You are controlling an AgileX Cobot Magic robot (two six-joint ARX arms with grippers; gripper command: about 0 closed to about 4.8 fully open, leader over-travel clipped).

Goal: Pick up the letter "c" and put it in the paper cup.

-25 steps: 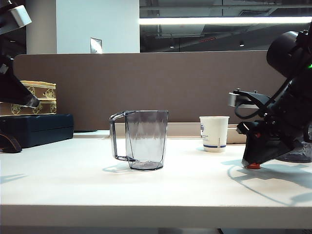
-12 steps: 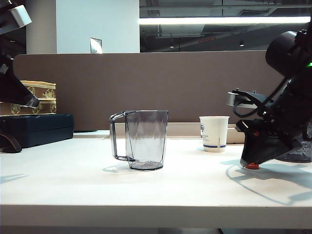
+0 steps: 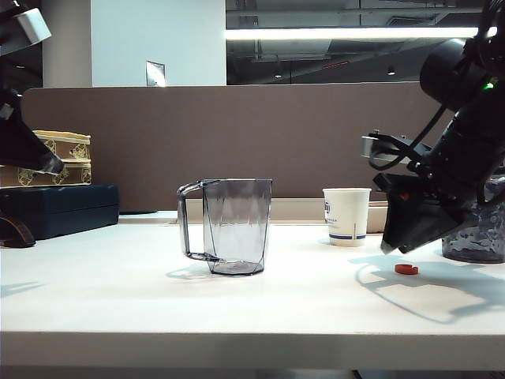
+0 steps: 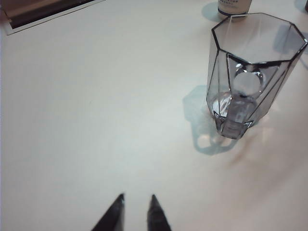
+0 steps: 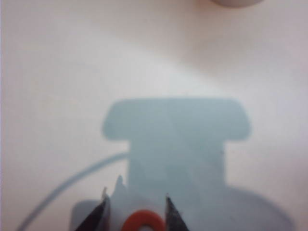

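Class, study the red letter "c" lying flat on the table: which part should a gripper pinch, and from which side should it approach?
Come straight down from above. The letter "c" lies flat and thin on the table, so only its outer curved edges can be pinched. The right gripper hangs above it, fingers either side; the left gripper is far off.

Right end effector [image 5: 136, 207] tips straddle letter "c" [image 5: 143, 221] on table [image 5: 57, 72].

Bright overhead strip light [image 3: 355, 33] washes the white table [image 3: 237, 308], casting a soft grey shadow under the right gripper [image 5: 135, 211], whose close wrist view is blurred, while the left gripper [image 4: 135, 211] view stays sharp with mild glare.
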